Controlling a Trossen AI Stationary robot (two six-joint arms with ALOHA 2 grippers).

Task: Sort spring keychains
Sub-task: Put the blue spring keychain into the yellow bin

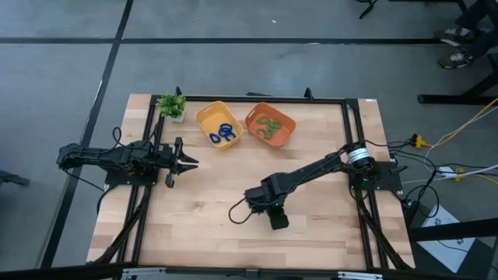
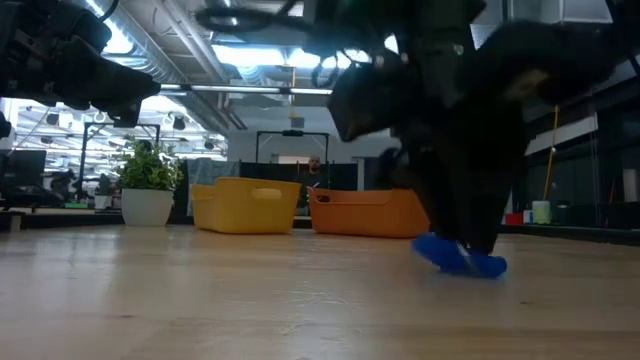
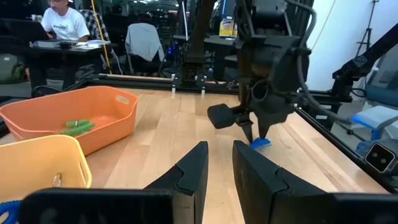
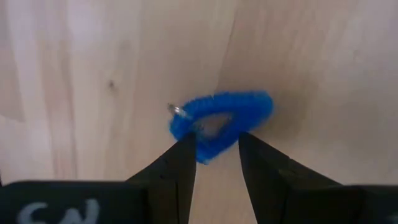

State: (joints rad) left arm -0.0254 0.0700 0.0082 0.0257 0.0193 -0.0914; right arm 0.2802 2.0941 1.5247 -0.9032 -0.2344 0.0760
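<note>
Right gripper (image 4: 214, 155) lowered over blue spring keychain (image 4: 221, 121), fingers narrowly parted astride coil strand, nothing clamped. Light, springy coil judged; strand to be pinched.

Bare wooden tabletop (image 1: 210, 222) lay open around the right gripper (image 1: 274, 218). Yellow tray (image 1: 219, 124), orange tray (image 1: 271, 124) and potted plant (image 1: 171, 106) crowded the far edge.

1. Both arms are dark, near black, built of jointed segments.
2. The right arm (image 1: 327, 167) has a silver-white ring near its base, and a black cable loops from its wrist.
3. Each gripper has two flat, dark, tapering fingers (image 3: 193, 171).
</note>
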